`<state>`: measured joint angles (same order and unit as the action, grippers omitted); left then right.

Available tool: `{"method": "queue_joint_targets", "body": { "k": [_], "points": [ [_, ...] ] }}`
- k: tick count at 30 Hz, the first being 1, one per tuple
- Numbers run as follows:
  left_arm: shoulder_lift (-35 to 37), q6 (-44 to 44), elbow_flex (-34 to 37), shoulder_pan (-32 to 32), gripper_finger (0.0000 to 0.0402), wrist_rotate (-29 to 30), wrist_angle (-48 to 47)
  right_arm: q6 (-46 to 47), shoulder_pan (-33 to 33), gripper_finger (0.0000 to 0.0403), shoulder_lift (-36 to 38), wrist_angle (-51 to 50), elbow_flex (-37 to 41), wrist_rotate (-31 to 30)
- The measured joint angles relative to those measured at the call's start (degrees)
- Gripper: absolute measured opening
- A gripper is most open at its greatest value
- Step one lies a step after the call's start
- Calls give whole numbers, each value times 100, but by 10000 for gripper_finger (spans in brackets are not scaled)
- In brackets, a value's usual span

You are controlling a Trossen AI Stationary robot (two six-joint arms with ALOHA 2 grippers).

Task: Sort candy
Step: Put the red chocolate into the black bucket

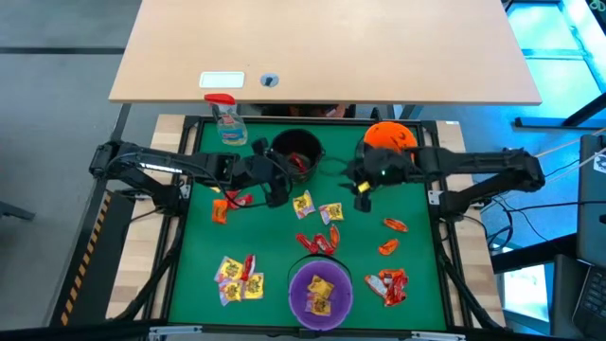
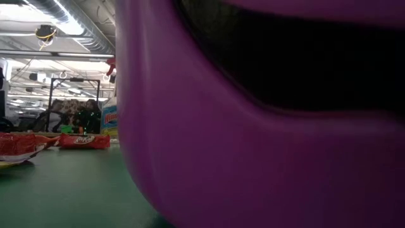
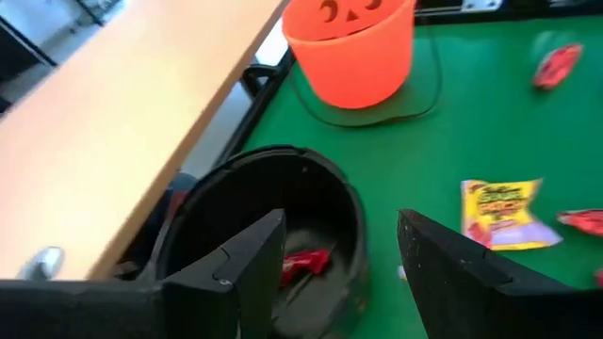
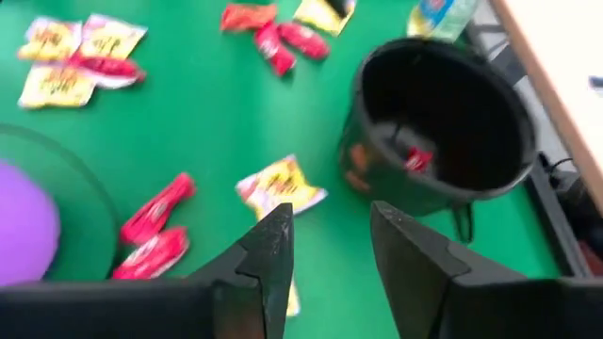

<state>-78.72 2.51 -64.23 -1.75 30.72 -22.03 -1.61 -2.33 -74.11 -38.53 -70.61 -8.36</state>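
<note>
The green mat [image 1: 189, 237] carries everything. Beyond its far edge stands a wooden table [image 1: 322, 47], and a spray bottle [image 1: 227, 121] is at the far left corner of the mat.

Three bowls are on the mat. The purple bowl [image 1: 321, 292] is at the near edge, in the middle, with a yellow packet [image 1: 322, 294] inside; in the low view it fills most of the picture. The black bowl [image 1: 296, 152] is at the far side, left of centre, and holds a red packet [image 3: 303, 264] whose long axis lies across the bottom. The orange bowl [image 1: 391, 138] is at the far side, right of centre.

The left gripper [image 1: 276, 189] is just at the near side of the black bowl; its fingers [image 3: 247, 268] are partly open with nothing between them. The right gripper [image 1: 362, 192] hangs near the orange bowl, above the mat. Its jaws are apart with a narrow gap and are empty.

The candy lies flat and scattered. A yellow group [image 1: 237, 278] is near the left front, with a red piece [image 1: 249, 268] lying lengthwise toward the far side. Two yellow packets [image 1: 303, 204] are in the centre, beside each other. A red pair [image 1: 317, 242] lies just beyond the purple bowl. Red packets [image 1: 391, 284] are right of that bowl, and two orange ones [image 1: 393, 225] lie beyond them, each a little slanted. Another orange piece [image 1: 220, 211] is at the left.
</note>
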Motion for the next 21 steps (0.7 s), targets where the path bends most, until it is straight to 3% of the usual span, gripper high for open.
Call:
{"method": "queue_joint_targets", "body": {
  "k": [10,21],
  "points": [
    [0,466,0,-241,196,-358,44,678,-808,131,46,557,682,-260],
    [0,645,-2,-646,196,-458,145,1289,-1703,131,279,1266,1460,-1114]
  ]
}}
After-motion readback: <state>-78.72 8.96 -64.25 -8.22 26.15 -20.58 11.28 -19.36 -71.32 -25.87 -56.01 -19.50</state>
